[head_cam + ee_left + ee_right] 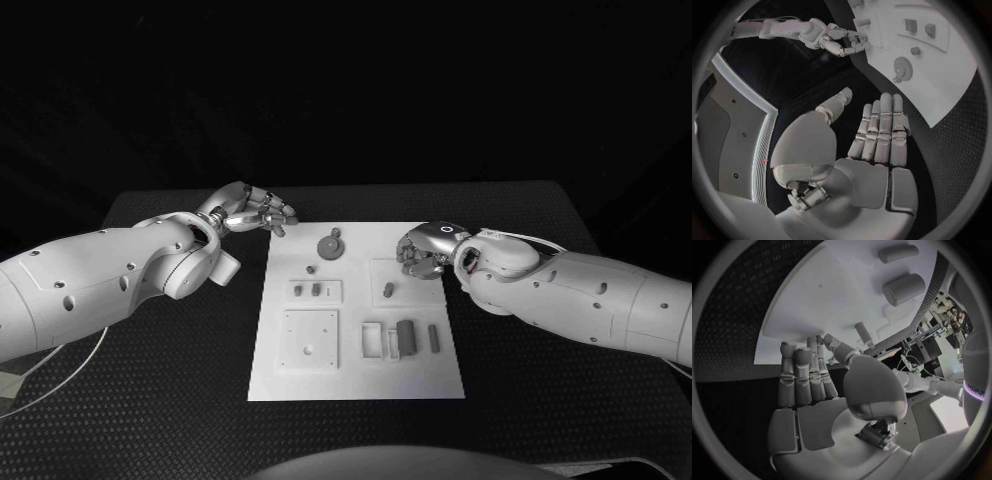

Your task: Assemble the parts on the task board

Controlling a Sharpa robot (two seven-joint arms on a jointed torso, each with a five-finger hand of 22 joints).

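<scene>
1. Left hand (257, 212) hovers over the black table (159, 340) just off the far-left corner of the board (361, 385); its fingers are apart and it holds nothing.
2. Right hand (428, 251) sits over the board's far-right part, fingers loosely curled and apart, nothing in them.
3. Left wrist view shows the left hand (873, 135) flat with fingers side by side and thumb out to the side, which the head view hides; it also shows the right hand (842, 40) at the board's far edge.
4. Right wrist view shows the right hand (814, 375) open, fingers straight, above the board (817, 305), with 3 cylindrical parts (903, 288) beyond it.
5. Board is a smooth white plate; the table has a fine woven texture.
6. Parts on the board: a round disc (333, 246) far centre, small pegs (307, 291) on an oblong plate, a peg (388, 290) to the right, dark bars (407, 337) near right.
</scene>
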